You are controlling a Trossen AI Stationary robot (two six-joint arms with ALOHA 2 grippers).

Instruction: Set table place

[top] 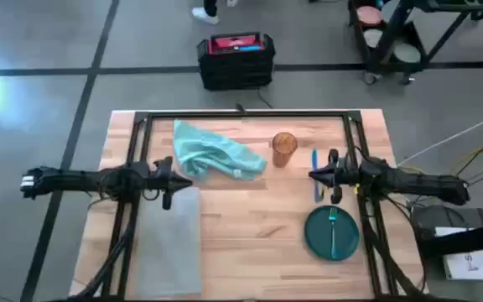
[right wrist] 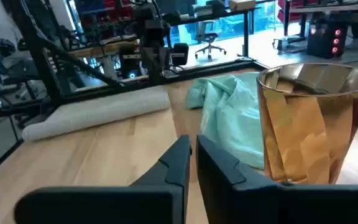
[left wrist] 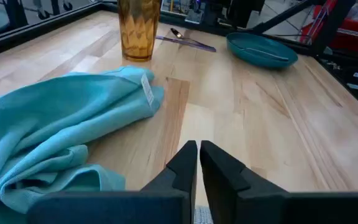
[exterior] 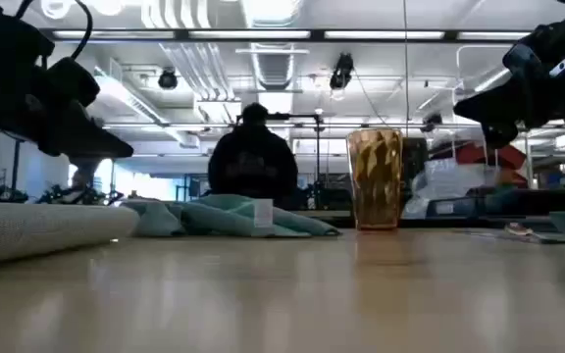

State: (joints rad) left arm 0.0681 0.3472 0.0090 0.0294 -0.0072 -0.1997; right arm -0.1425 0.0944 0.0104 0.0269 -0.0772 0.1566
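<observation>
1. Placemat (top: 170,243), grey and woven, lies folded over on the table (top: 258,226) well to the left of the amber tumbler (top: 284,148), toward the table's near edge. In the low view it shows as a pale raised band (exterior: 27,230) at the left.
2. Left gripper (top: 168,183) hangs above the wood just at the placemat's far end, left of the tumbler. Its two dark fingers (left wrist: 185,163) are pressed together with nothing between them.
3. Teal napkin (top: 212,155) lies crumpled just left of the tumbler, beyond the left gripper, with a small white tag showing at one edge (left wrist: 146,90). It does not touch the tumbler.
4. Tumbler stands upright on the bare wood at about the table's middle width, toward the far rail. The right wrist view shows its faceted amber wall close up (right wrist: 312,121).
5. Blue-handled utensil (top: 314,172) lies on the wood just right of the tumbler; which piece of cutlery it is cannot be told.
6. Right gripper (top: 334,178) hovers right of the tumbler, over that utensil. Its fingers (right wrist: 176,162) are closed against each other, empty.
7. Dark green plate (top: 331,232) sits right of the tumbler and nearer the front edge, with a fork (top: 334,231) lying across it.
8. A person in dark clothing (exterior: 253,162) is in the room behind the table, seen left of the tumbler in the low view.
</observation>
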